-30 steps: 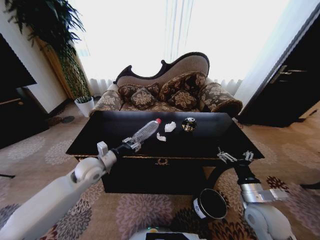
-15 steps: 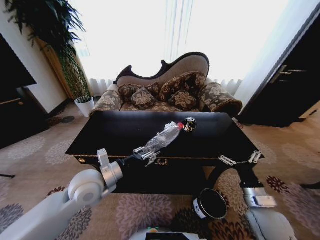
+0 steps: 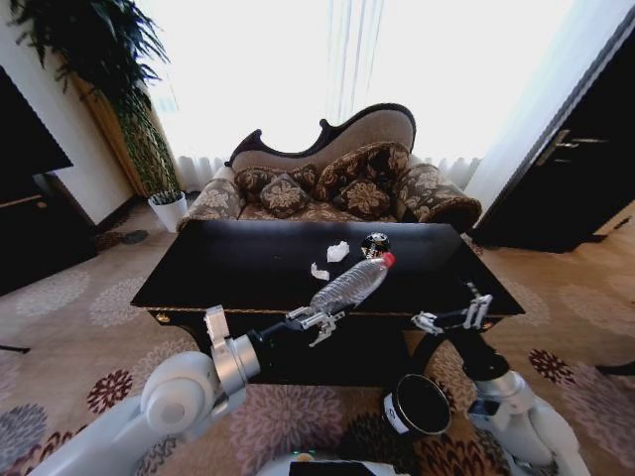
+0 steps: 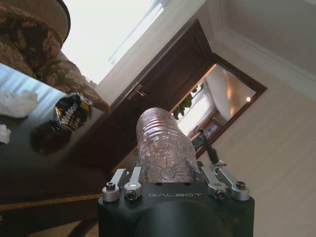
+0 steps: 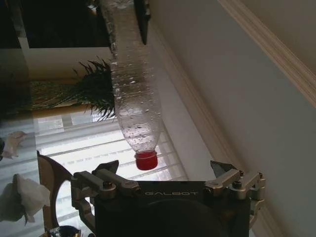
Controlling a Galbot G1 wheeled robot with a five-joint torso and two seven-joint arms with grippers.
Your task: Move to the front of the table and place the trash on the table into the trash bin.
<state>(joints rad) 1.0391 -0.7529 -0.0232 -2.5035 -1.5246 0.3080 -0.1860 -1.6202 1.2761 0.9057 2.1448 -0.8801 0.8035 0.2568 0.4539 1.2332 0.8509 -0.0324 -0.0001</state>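
**Bottle held over bench front edge**

Left arm reaches forward and to the right; left end effector (image 3: 319, 321) clenched on the base of the bottle (image 3: 349, 286), red cap aimed at the far right. Right end effector (image 3: 448, 315) spread wide, empty, level with the bench's (image 3: 218, 268) front right corner. Two wads (image 3: 337, 251) and the dark piece (image 3: 374, 241) lie near the far edge. Bin (image 3: 417, 405) on the floor below the front edge.

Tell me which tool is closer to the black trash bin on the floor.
Right. The right tool hangs open above the small black cylindrical trash bin, near the table's front edge. The left tool, gripping the clear plastic bottle, sits farther to the bin's left.
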